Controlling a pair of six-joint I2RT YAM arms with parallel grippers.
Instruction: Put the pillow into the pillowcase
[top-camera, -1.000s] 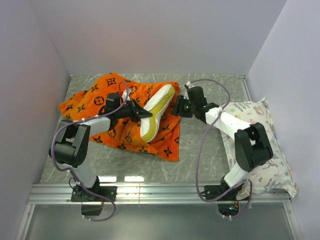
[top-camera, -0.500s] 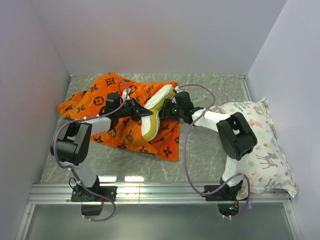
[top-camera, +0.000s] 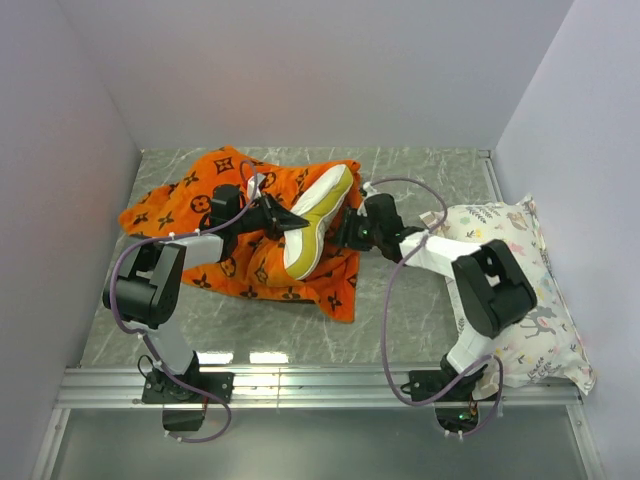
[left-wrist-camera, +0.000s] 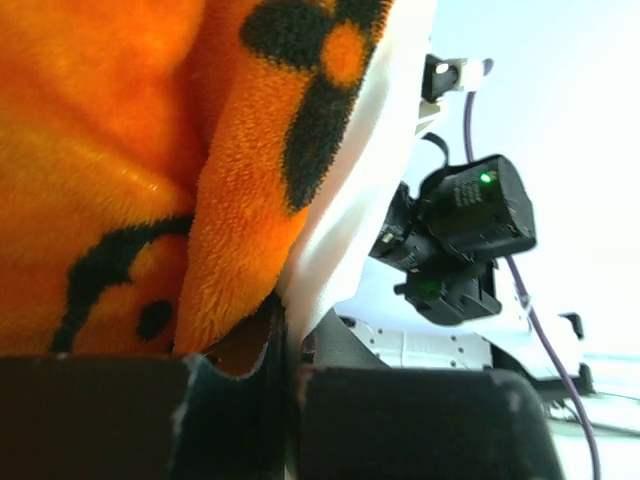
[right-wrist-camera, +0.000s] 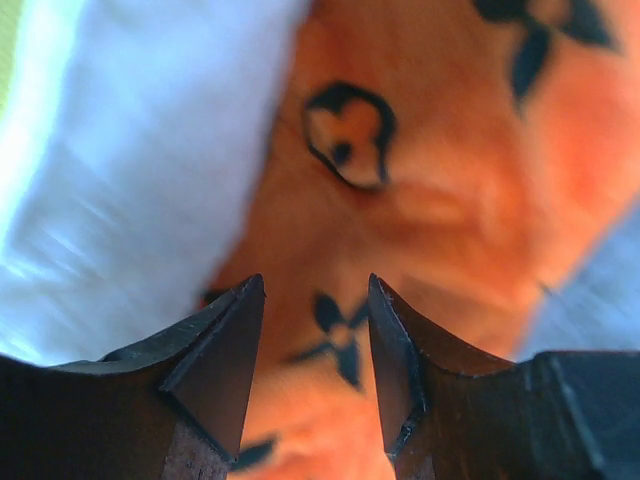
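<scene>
Pillow (top-camera: 318, 215) sits mid-way across the worktop (top-camera: 420, 300) toward the far edge, half wrapped in the pillowcase (top-camera: 200, 195), yellow band exposed. Left end effector (top-camera: 295, 223) is clamped on the case's mouth edge. Right end effector (top-camera: 346, 237) is half open, empty, beside the pillow. We'd lift the mouth wide, then push with the right. Worktop is grey marble-look, with a printed pillow (top-camera: 520, 280) at its right edge and plain walls around.

A robot lab booth: plain white walls (top-camera: 300, 70) box a marble-look table (top-camera: 450, 165) edged by an aluminium rail (top-camera: 320, 385).
</scene>
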